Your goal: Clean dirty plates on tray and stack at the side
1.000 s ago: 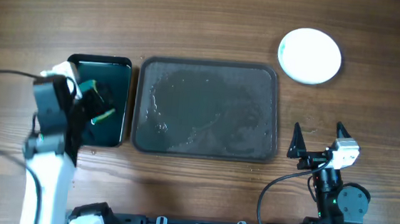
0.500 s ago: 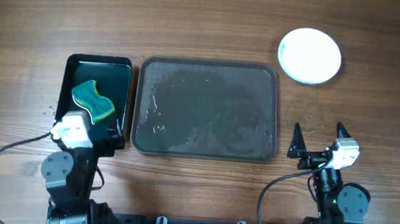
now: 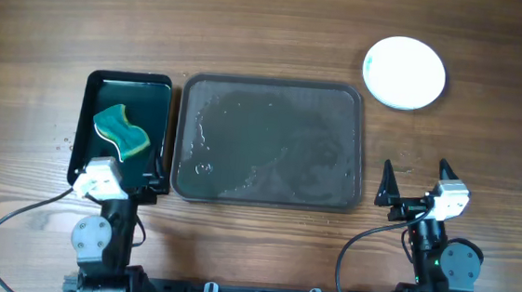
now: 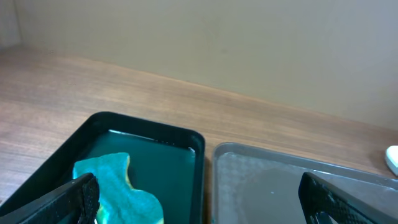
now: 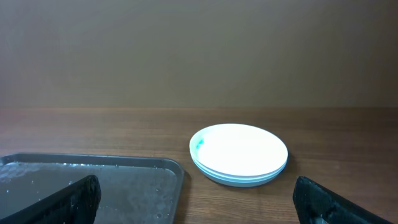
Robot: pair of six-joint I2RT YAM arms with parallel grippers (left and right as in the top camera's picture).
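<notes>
The white plates (image 3: 404, 73) sit in one stack on the bare wood at the far right, plain white on top; the stack also shows in the right wrist view (image 5: 239, 153). The dark grey tray (image 3: 270, 143) lies in the middle, wet and holding no plates, and also shows in the left wrist view (image 4: 298, 193). My left gripper (image 3: 120, 183) is open and empty at the near end of the black tray. My right gripper (image 3: 417, 182) is open and empty near the front edge, right of the grey tray.
A smaller glossy black tray (image 3: 125, 131) left of the grey tray holds a green sponge (image 3: 121, 129), which also shows in the left wrist view (image 4: 118, 188). Cables trail from both arm bases along the table's front edge.
My left arm has drawn back from over the black tray to its near end, leaving the sponge lying in that tray. The right arm has not moved.
</notes>
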